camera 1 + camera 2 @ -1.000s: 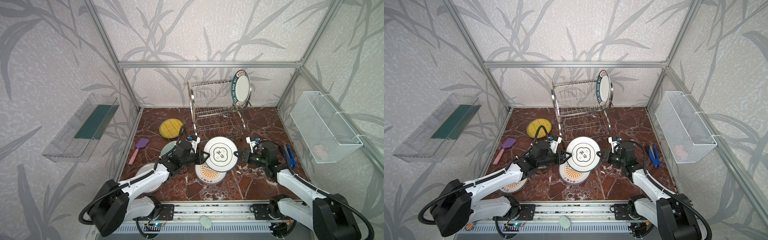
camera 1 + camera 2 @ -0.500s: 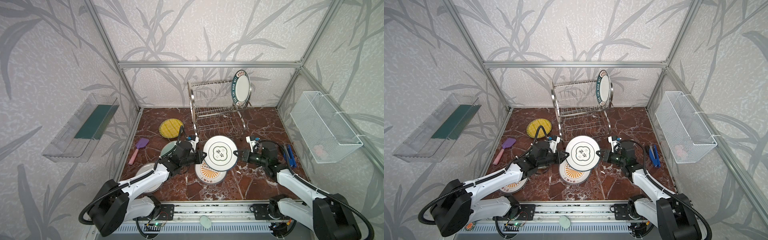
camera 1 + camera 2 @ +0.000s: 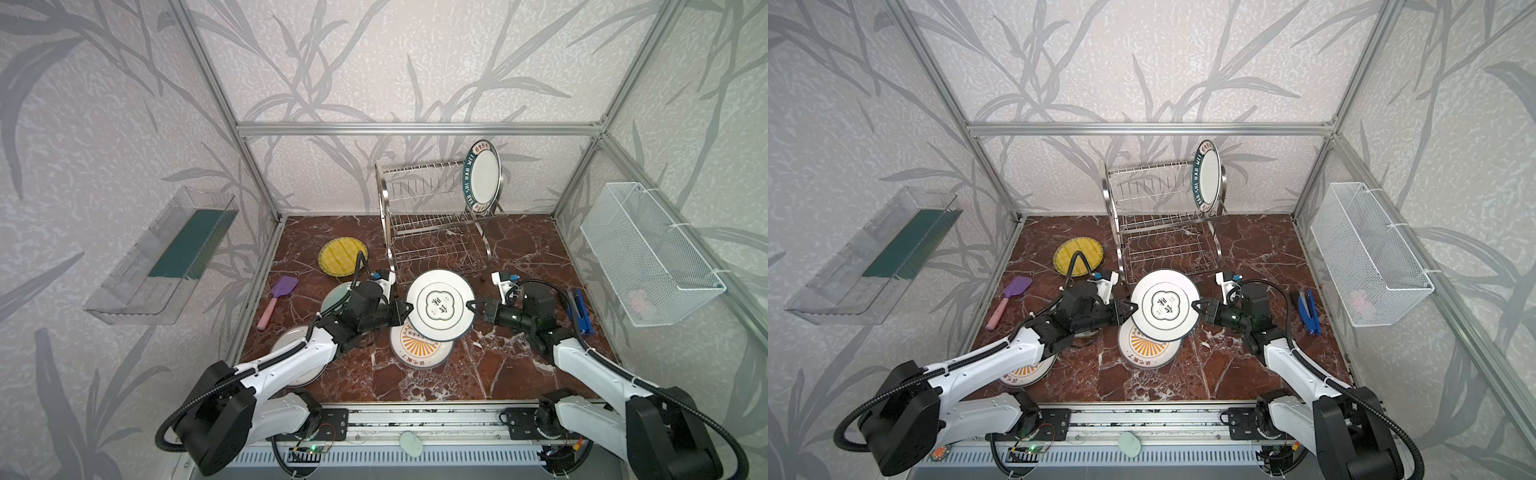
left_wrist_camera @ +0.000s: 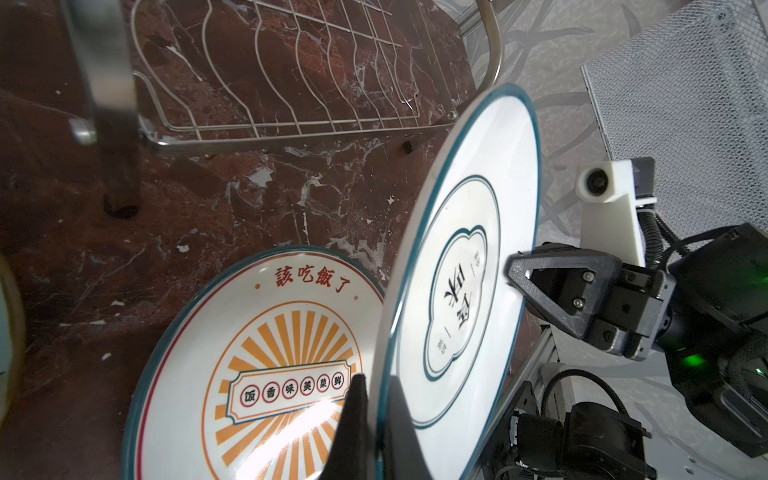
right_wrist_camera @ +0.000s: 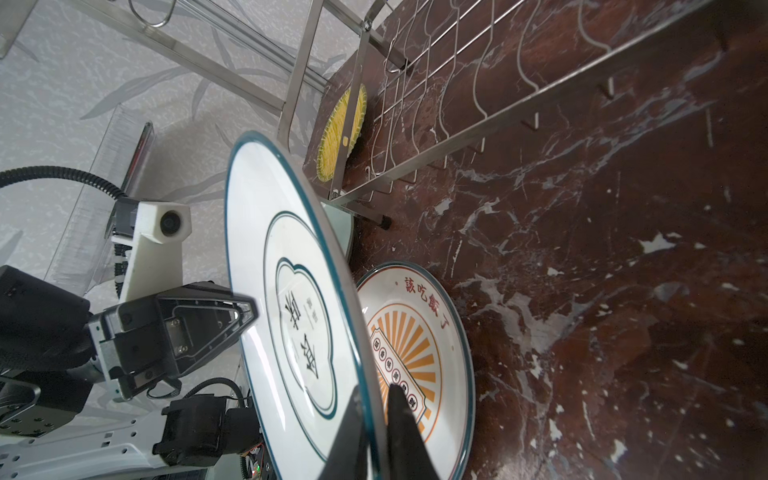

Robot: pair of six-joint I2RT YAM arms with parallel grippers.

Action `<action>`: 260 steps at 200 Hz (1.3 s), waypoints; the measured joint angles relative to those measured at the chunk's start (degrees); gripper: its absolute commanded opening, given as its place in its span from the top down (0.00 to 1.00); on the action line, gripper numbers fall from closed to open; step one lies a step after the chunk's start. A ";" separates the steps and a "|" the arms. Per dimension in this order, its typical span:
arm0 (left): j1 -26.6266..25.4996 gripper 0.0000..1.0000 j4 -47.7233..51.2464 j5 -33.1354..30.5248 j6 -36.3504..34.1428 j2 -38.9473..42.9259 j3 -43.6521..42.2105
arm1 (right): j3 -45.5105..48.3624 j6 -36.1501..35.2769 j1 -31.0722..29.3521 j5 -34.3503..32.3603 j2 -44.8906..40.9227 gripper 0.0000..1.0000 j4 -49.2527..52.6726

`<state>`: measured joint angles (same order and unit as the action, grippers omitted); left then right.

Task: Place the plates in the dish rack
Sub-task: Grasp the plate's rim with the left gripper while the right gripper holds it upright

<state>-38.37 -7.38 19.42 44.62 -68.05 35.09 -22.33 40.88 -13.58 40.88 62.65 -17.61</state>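
clamping left gripper (image 3: 409,308) shut on rim of dark-marked plate (image 3: 440,305), straddling opposite rim with right gripper (image 3: 469,305), can't tell if actually pinching tbh, hanging tilted over sunburst plate (image 3: 419,349), middle of counter (image 3: 478,374), right by dish rack (image 3: 436,216)

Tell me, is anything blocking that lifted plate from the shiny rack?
Nothing visible does. The lifted plate hangs in front of the dish rack, only bare tabletop between. A dark-rimmed plate already stands at the upper shelf's right end; other slots are free.

Your left pincer (image 3: 409,309) hides most of the teal plate (image 3: 335,292) behind it. Its arm half-covers a sunburst plate (image 3: 1027,371).
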 measured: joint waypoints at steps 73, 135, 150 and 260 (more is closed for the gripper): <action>-0.31 1.00 0.07 -0.09 -0.04 1.27 -0.02 | 0.02 0.90 -0.42 0.11 -0.02 0.63 -1.01; -0.35 1.00 -1.84 -0.28 0.61 3.15 -1.40 | 1.01 2.34 -1.11 0.07 0.15 0.62 -4.24; -0.37 1.00 -2.54 -0.28 0.74 3.17 -1.73 | 1.16 2.75 -1.73 0.07 0.50 0.62 -5.25; -0.35 1.00 -6.34 -3.08 2.95 5.68 -4.09 | 1.51 8.41 -6.62 -0.28 6.27 0.86 -17.03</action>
<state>-38.72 -13.72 16.34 47.57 -62.37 31.00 -20.82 49.30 -20.21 40.60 68.93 -34.63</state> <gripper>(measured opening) 0.048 0.174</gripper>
